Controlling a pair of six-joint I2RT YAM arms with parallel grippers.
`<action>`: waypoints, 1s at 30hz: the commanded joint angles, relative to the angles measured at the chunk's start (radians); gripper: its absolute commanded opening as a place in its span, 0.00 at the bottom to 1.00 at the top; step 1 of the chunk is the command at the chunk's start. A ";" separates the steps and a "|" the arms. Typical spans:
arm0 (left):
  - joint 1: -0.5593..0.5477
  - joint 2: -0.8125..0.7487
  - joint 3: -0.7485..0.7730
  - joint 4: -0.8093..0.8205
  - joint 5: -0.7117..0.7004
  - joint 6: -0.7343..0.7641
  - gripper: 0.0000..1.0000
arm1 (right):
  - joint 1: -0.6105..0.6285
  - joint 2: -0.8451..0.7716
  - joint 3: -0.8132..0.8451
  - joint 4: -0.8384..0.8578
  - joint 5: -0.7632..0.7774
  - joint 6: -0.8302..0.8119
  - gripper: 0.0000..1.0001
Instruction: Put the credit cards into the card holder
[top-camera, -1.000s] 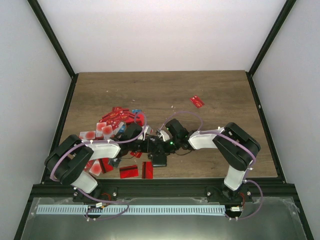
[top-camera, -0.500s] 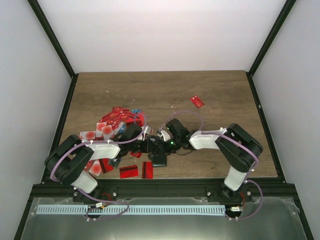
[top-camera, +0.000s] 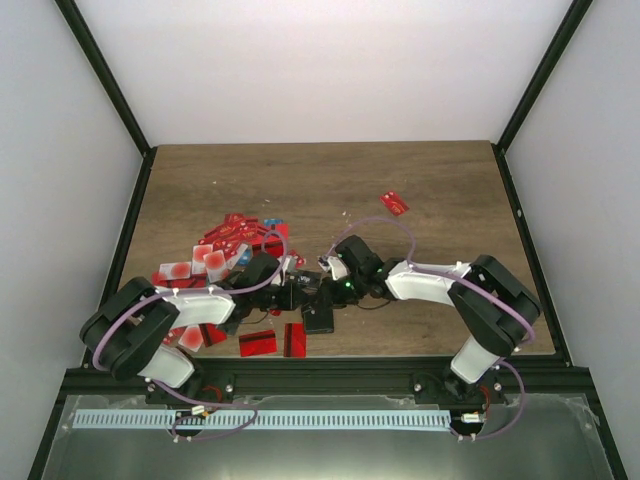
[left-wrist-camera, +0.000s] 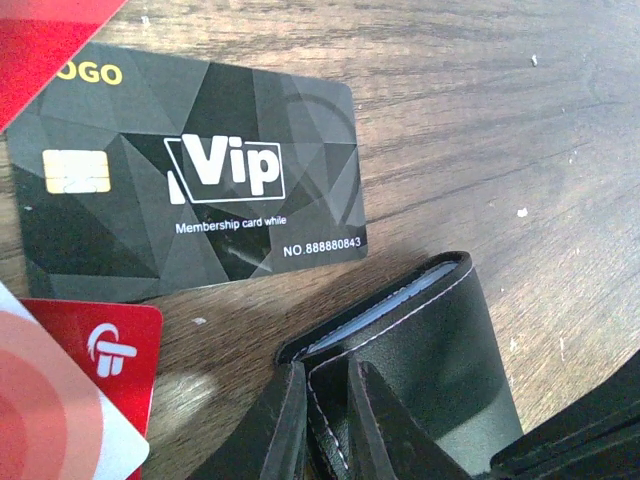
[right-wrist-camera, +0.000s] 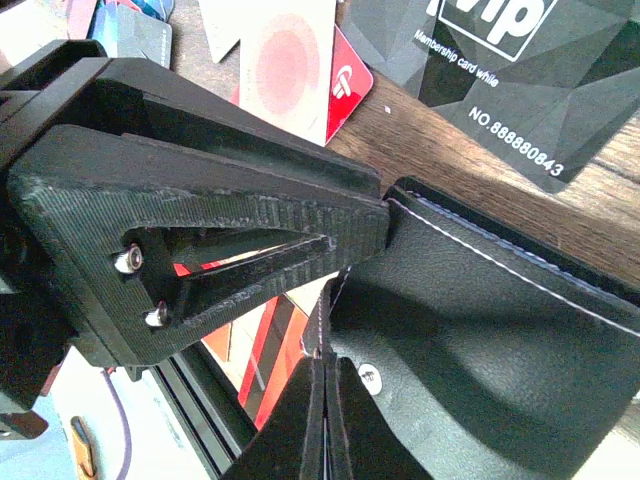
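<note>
Black leather card holder (top-camera: 318, 318), at the near middle of the surface (top-camera: 450, 190), is now gripped on one side: the right fingers (right-wrist-camera: 295, 425) have just pressed together on its edge while the left fingers (left-wrist-camera: 275, 430) are still partly open beside it, so opening it for the cards (top-camera: 235, 238) looks next.

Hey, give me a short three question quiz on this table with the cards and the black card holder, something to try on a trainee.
1. True or false: the black Vip card sits inside the card holder.
2. What does the left gripper pinch? A: a blue card. B: the card holder's edge. C: nothing.
3. One red card lies apart from the pile. Toward which side of the table does it lie, the robot's left or right?
Key: 1 false, it lies flat on the table beside the card holder. 2 C. 3 right.
</note>
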 joint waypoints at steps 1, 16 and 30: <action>-0.012 -0.010 -0.019 -0.049 -0.020 -0.010 0.15 | 0.007 -0.038 0.000 -0.019 0.044 -0.005 0.01; -0.029 -0.019 -0.021 -0.058 -0.048 -0.022 0.14 | 0.010 -0.028 -0.044 -0.003 0.053 0.014 0.01; -0.036 -0.021 -0.016 -0.063 -0.050 -0.021 0.14 | 0.013 0.009 -0.060 0.008 0.062 0.017 0.01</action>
